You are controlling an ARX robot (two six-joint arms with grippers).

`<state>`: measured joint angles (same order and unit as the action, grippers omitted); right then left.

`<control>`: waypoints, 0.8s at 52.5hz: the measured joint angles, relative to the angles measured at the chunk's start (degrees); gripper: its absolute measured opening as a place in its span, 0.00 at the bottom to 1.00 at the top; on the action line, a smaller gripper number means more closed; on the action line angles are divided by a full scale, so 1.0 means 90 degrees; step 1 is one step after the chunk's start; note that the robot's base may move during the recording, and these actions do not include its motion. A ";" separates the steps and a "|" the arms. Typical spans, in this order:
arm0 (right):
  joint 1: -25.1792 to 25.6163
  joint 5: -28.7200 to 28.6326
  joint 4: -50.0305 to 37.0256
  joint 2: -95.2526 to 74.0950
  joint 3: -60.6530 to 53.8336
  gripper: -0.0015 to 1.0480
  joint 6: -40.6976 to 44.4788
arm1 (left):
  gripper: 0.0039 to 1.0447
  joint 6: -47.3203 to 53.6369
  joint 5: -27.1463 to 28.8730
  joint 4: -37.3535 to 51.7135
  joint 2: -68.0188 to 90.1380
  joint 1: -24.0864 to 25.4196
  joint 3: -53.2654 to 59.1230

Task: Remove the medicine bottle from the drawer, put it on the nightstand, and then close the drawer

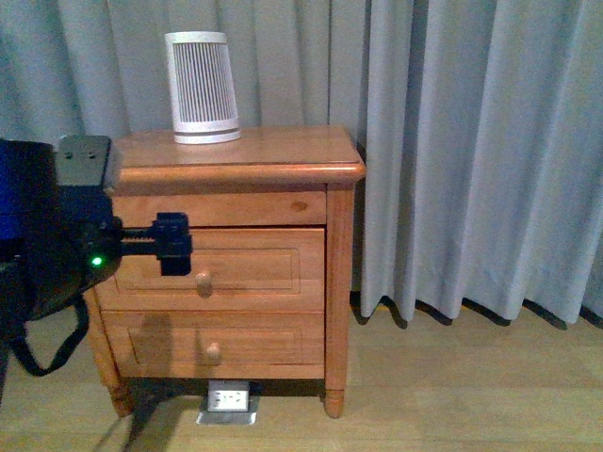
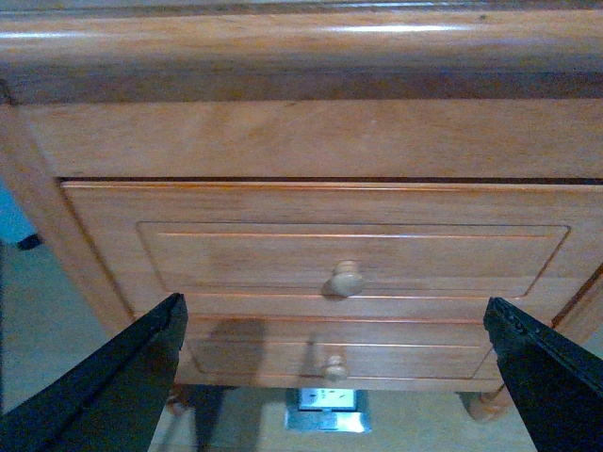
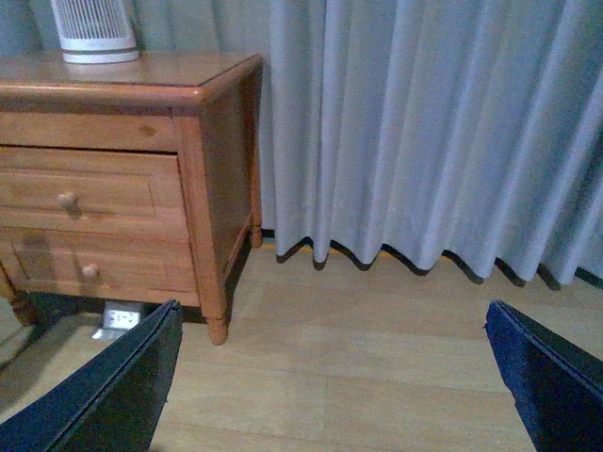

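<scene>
Now, stage: the drawer [image 1: 236,268] sits shut in the nightstand [image 1: 344,172]; opening it looks like the step in hand.
Medicine bottle: not visible in any view; presumably inside the shut drawer, so its exact place cannot be told.
Left end effector [image 1: 174,243]: spread wide, holding nothing, close in front of the drawer face.
Key relation: the knob [image 1: 203,280] lies slightly right of and below that end effector in the front view; in the left wrist view it sits ahead, roughly centred between the fingers.
Knob axis: points out of the drawer front toward the robot, so the pull would likely be straight back.
Right end effector [image 3: 332,306]: wide, empty, off the nightstand's right side above the floor [image 3: 377,377], well apart from the knob.
Nearer arm: left.
Worktop: a ribbed device [image 1: 203,87] stands at the back left; bare wood shows beside it.
</scene>
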<state>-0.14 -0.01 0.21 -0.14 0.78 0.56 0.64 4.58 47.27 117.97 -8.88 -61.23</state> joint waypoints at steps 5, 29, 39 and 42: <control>0.0000 0.0002 0.0000 0.0000 0.0000 0.93 0.0000 | 0.94 0.0022 -0.0075 -0.0131 0.0522 -0.0080 -0.0597; 0.0000 0.0000 0.0000 0.0000 0.0000 0.93 0.0000 | 0.94 0.0209 -0.0255 -0.0401 0.2533 -0.0262 -0.2492; 0.0000 0.0000 0.0000 0.0000 0.0000 0.93 0.0000 | 0.94 0.0192 -0.0304 -0.0668 0.3038 -0.0245 -0.3264; 0.0000 0.0000 0.0000 0.0000 0.0000 0.93 0.0000 | 0.94 0.0185 -0.0318 -0.0755 0.3167 -0.0231 -0.3473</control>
<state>-0.14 -0.01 0.21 -0.14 0.78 0.56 2.31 1.72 40.47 146.47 -10.96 -92.49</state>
